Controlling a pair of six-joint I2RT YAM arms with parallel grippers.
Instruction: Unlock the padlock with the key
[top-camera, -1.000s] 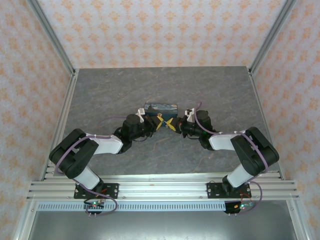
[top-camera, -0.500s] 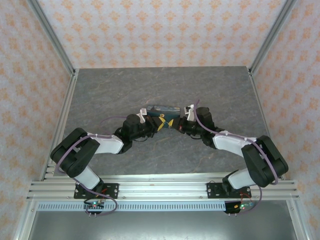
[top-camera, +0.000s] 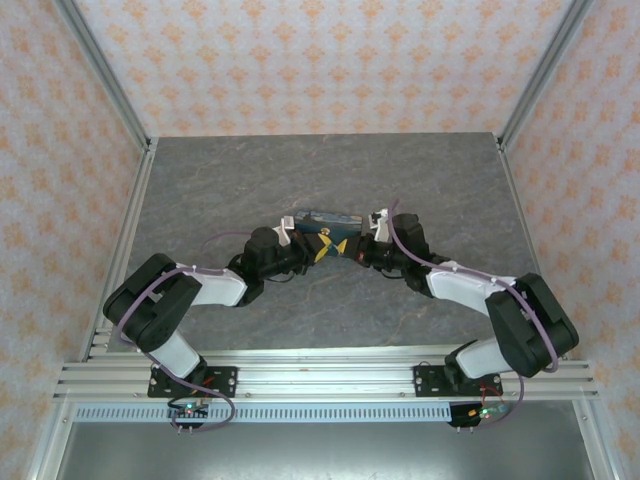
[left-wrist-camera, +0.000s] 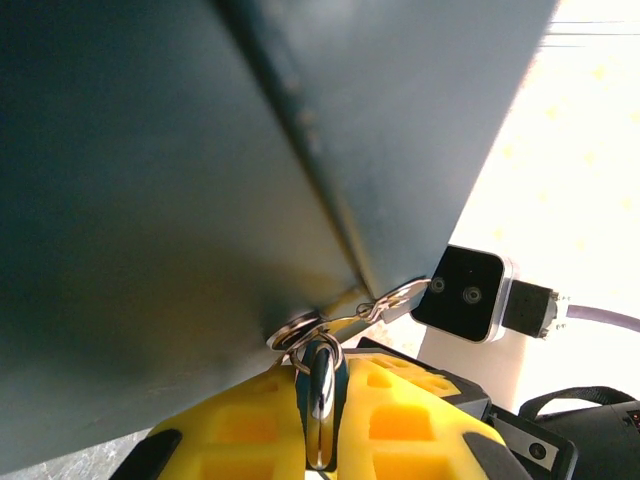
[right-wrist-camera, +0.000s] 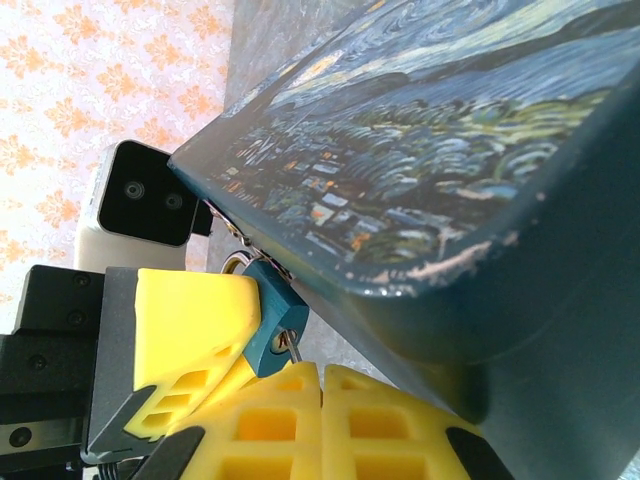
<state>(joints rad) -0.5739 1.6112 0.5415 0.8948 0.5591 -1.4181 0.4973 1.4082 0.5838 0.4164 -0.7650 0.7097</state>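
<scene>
Half done by my guess: your left gripper (left-wrist-camera: 322, 372) clamped on padlock (right-wrist-camera: 272, 318) at painted box (right-wrist-camera: 420, 180) edge, right gripper (right-wrist-camera: 320, 385) pinched shut just beside it, key too tiny to confirm; turn plus shackle release left

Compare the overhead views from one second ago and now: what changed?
The right arm swung its elbow outward and toward the near edge; its wrist edged toward the box. The left arm held still, and the left gripper and right gripper stayed shut at the padlock.
</scene>
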